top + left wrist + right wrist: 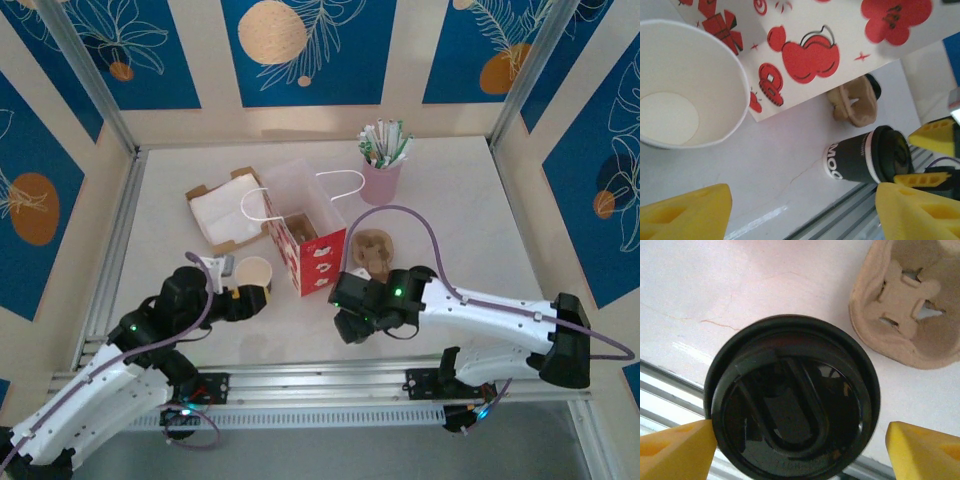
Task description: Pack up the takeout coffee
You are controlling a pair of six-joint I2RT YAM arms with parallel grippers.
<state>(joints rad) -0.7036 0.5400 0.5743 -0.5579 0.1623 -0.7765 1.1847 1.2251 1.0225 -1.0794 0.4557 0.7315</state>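
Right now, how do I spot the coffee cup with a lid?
Find the red-and-white bag mid-table. To its right lies a brown cardboard cup carrier, with the dark cup on the carrier's near side. Unlike the open white cup left of the bag, it wears a black lid.

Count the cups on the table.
3: open paper cup left of the printed bag; black lidded coffee cup within the right gripper; pink cup at the back. The bag may hide more.

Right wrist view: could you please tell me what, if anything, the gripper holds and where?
Nothing: the open right gripper straddles the lidded cup, clear on one side.
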